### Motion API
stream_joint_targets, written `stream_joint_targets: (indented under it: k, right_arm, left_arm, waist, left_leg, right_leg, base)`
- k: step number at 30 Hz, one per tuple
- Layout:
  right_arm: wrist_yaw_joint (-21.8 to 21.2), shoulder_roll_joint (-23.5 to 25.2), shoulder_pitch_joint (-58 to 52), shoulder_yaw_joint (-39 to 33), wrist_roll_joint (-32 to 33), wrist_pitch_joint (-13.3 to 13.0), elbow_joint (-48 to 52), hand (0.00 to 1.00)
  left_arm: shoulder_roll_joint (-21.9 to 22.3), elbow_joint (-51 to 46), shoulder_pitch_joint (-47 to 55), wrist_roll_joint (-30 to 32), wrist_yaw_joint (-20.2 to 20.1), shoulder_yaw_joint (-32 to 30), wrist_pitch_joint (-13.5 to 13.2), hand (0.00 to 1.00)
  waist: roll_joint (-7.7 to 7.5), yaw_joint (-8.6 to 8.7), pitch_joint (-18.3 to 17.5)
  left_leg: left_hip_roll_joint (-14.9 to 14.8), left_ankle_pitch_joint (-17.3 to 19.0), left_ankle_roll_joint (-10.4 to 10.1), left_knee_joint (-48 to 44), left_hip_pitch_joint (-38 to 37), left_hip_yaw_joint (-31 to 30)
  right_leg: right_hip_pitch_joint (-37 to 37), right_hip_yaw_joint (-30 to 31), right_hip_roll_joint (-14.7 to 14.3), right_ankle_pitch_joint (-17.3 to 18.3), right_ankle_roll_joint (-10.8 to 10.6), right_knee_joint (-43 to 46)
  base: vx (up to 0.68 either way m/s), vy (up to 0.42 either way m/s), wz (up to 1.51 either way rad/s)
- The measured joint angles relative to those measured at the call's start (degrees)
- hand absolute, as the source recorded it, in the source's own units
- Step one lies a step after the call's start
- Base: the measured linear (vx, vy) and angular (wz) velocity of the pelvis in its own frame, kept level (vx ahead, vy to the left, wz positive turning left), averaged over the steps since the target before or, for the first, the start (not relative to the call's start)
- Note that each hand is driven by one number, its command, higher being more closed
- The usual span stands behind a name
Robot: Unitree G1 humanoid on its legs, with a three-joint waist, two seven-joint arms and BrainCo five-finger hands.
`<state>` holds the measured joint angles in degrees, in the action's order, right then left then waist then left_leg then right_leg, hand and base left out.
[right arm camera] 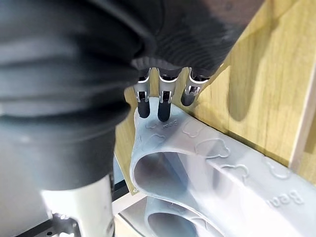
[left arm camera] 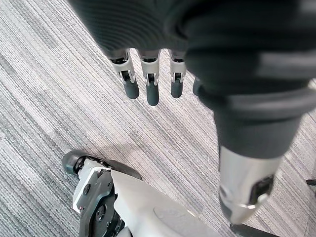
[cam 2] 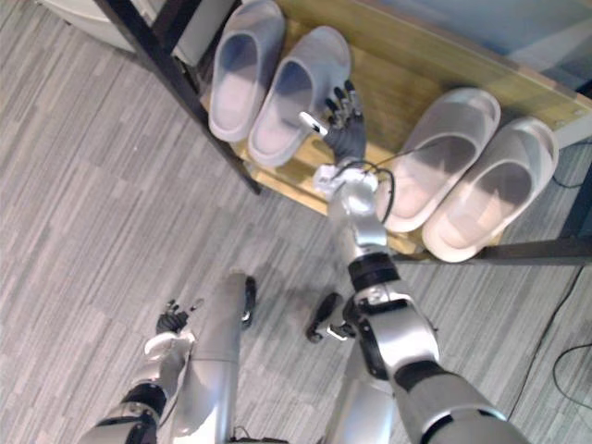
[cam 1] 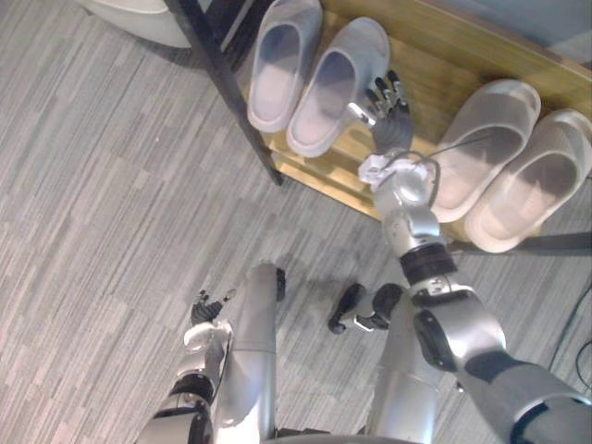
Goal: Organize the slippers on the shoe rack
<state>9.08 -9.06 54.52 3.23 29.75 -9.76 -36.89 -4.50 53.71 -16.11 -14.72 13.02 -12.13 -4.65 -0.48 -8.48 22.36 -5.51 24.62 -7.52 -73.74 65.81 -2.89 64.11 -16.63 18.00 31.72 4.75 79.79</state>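
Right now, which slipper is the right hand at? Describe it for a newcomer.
The wooden shelf holds a grey pair on the left and a cream pair on the right. It is the grey slipper nearer the cream pair, touched by the right hand.

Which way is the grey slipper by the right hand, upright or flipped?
Upright: the grey slipper lies opening up, sole on the wooden shelf.

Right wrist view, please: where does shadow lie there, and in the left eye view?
Right wrist view: the grey slipper is dark inside its opening, under the strap. Left eye view: the beige slippers are shaded under their straps likewise.
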Motion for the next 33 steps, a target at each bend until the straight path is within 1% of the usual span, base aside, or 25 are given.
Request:
stream_joint_targets:
  k: [7, 12, 13, 16, 17, 18, 20, 22, 23, 25, 26, 27, 28, 30, 31, 32, 33]
  right_arm:
    - [0.39, -0.08, -0.39, 0.06, -0.40, 0.00, -0.18, 0.00]
    - [0.22, -0.72, -5.20, 2.72, -0.57, 0.00, 0.75, 0.00]
    - [-0.03, -1.24, -7.81, 3.85, -0.61, 0.02, 2.88, 0.00]
    - [-1.65, -3.14, -13.23, 6.13, -1.39, 0.15, 8.34, 0.00]
    - [-2.01, -3.64, -15.10, 6.64, -2.35, 0.23, 10.44, 0.00]
    - [-2.55, -4.58, -18.21, 7.43, -2.80, 0.24, 14.03, 0.00]
    - [-3.99, -5.75, -23.15, 8.76, -4.09, 0.19, 18.70, 0.00]
    - [-4.92, -6.62, -28.53, 9.04, -5.54, 0.18, 23.26, 0.00]
    - [-5.64, -7.06, -31.87, 9.32, -7.35, 0.26, 25.39, 0.00]
    - [-6.74, -6.95, -37.59, 9.38, -10.84, 0.37, 27.86, 0.00]
    - [-7.20, -6.93, -40.27, 9.38, -12.74, 0.70, 28.45, 0.00]
    - [-7.60, -6.90, -42.30, 9.33, -14.06, 0.79, 28.68, 0.00]
    - [-8.29, -6.93, -44.81, 9.14, -15.48, 0.82, 28.54, 0.00]
    - [-8.96, -6.85, -47.74, 8.20, -17.05, 0.84, 26.61, 0.00]
    - [-9.19, -6.71, -50.16, 6.90, -20.08, 1.30, 22.31, 0.00]
    - [-9.32, -6.65, -51.59, 5.43, -21.15, 1.45, 19.54, 0.00]
    - [-9.39, -6.53, -52.27, 4.58, -21.66, 1.59, 17.70, 0.00]
  left_arm:
    - [0.15, 0.24, 0.04, 0.04, -0.91, -0.13, 0.04, 0.00]
    - [0.21, 0.41, 0.81, 1.17, -1.20, -0.47, 0.09, 0.00]
    - [0.14, 0.34, 1.48, 1.25, -1.80, -0.48, 0.09, 0.00]
    - [-0.22, 0.34, 2.75, 1.98, -2.20, -0.52, 0.18, 0.00]
    - [-0.40, 0.31, 3.23, 2.32, -2.28, -0.39, 0.24, 0.00]
    - [-0.52, 0.29, 3.72, 2.49, -2.41, -0.19, 0.28, 0.00]
    - [-0.58, 0.31, 4.65, 3.50, -3.47, 0.53, 0.35, 0.00]
    - [-0.20, 0.31, 5.30, 4.49, -4.21, 2.68, 0.37, 0.00]
    - [0.28, 0.40, 5.86, 5.01, -4.59, 4.76, 0.42, 0.00]
    - [0.50, 0.76, 6.60, 6.49, -4.89, 7.34, 0.59, 0.00]
    - [0.75, 1.53, 6.98, 6.97, -4.98, 9.20, 0.68, 0.00]
    - [0.82, 2.13, 7.42, 7.35, -5.27, 10.49, 0.78, 0.00]
    - [1.10, 2.87, 8.12, 8.08, -5.71, 12.26, 1.19, 0.00]
    - [1.77, 4.53, 8.43, 8.69, -6.12, 14.71, 1.71, 0.00]
    - [1.89, 5.11, 9.14, 9.40, -6.70, 15.52, 2.19, 0.00]
    - [1.75, 5.25, 9.21, 9.97, -6.76, 15.88, 2.43, 0.00]
    - [1.64, 5.26, 9.27, 10.22, -6.82, 16.01, 2.47, 0.00]
  waist:
    - [0.02, -0.02, 0.01]
    - [0.02, 0.20, 0.12]
    - [0.00, 0.36, 0.12]
    - [-0.05, 0.89, 0.14]
    - [-0.07, 1.12, 0.14]
    - [-0.11, 1.29, 0.12]
    - [-0.16, 2.37, 0.06]
    - [-0.23, 2.68, -0.18]
    - [-0.45, 3.18, -0.95]
    - [-1.00, 3.92, -2.74]
    - [-1.19, 4.16, -3.96]
    - [-1.46, 4.48, -5.11]
    - [-1.58, 5.30, -6.37]
    - [-1.49, 6.16, -7.25]
    - [-1.16, 6.97, -8.60]
    - [-0.56, 7.40, -9.27]
    - [-0.25, 7.67, -9.52]
  left_leg:
    - [0.42, -0.24, -0.34, 0.82, -1.42, 0.00]
    - [0.20, -0.87, -0.33, 4.29, -6.08, 0.01]
    - [0.07, -1.30, -0.16, 6.14, -7.99, 0.25]
    - [-0.55, -2.33, -0.40, 10.32, -12.47, 0.93]
    - [-0.84, -2.40, -0.37, 11.71, -14.22, 1.34]
    - [-1.10, -2.67, -0.14, 13.86, -17.13, 2.09]
    - [-1.37, -3.66, 0.34, 18.62, -22.52, 3.85]
    - [-2.30, -4.65, 1.06, 23.55, -27.52, 6.38]
    - [-2.86, -5.36, 1.55, 26.80, -30.46, 8.14]
    - [-2.78, -7.69, 1.59, 32.79, -35.46, 10.78]
    - [-2.60, -8.62, 1.96, 35.96, -37.99, 12.09]
    - [-2.24, -9.42, 2.26, 38.45, -39.74, 13.07]
    - [-1.50, -10.66, 2.68, 42.27, -42.40, 13.79]
    - [-0.74, -12.91, 3.04, 48.73, -46.96, 15.27]
    - [0.01, -16.07, 3.41, 55.93, -51.27, 16.60]
    - [0.32, -17.56, 3.59, 59.42, -53.30, 17.08]
    - [0.43, -18.07, 3.75, 60.93, -54.58, 17.55]
  right_leg:
    - [-1.25, -0.06, 0.44, 0.03, -0.05, -0.20]
    - [-6.13, -0.86, -0.12, -0.11, -0.25, -3.62]
    - [-7.91, -1.08, -0.42, -0.54, -0.82, -5.38]
    - [-12.20, -1.59, -1.45, -2.18, -0.42, -9.72]
    - [-13.74, -1.70, -1.69, -3.02, 0.71, -11.17]
    - [-16.20, -1.72, -1.96, -3.77, 0.68, -13.39]
    - [-21.00, -1.52, -2.41, -5.29, -0.12, -17.79]
    - [-25.23, -1.08, -3.36, -7.13, -0.96, -22.73]
    - [-27.35, -0.65, -3.96, -8.47, -1.69, -25.97]
    - [-30.89, 0.02, -4.56, -10.90, -2.44, -31.33]
    - [-32.55, 0.60, -4.96, -12.14, -2.96, -34.28]
    - [-33.69, 1.17, -5.21, -13.10, -3.34, -36.41]
    - [-35.53, 1.74, -5.49, -14.59, -4.00, -39.61]
    - [-38.89, 2.47, -6.45, -17.49, -4.72, -45.45]
    - [-42.39, 3.01, -7.75, -21.15, -5.58, -52.53]
    - [-44.50, 3.06, -8.48, -23.21, -6.00, -56.53]
    - [-45.74, 3.36, -8.92, -24.22, -6.24, -58.46]
  base:
    - [0.00, -0.001, 0.03]
    - [0.00, 0.000, 0.00]
    - [0.02, 0.006, -0.03]
    - [0.04, 0.016, -0.10]
    - [0.07, 0.035, -0.19]
    - [0.09, 0.042, -0.19]
    - [0.10, 0.061, -0.22]
    - [0.09, 0.074, -0.29]
    - [0.10, 0.092, -0.25]
    - [0.13, 0.100, -0.28]
    - [0.16, 0.120, -0.32]
    - [0.20, 0.137, -0.35]
    - [0.20, 0.143, -0.31]
    - [0.16, 0.126, -0.39]
    - [0.17, 0.159, -0.40]
    - [0.16, 0.160, -0.36]
    - [0.11, 0.134, -0.23]
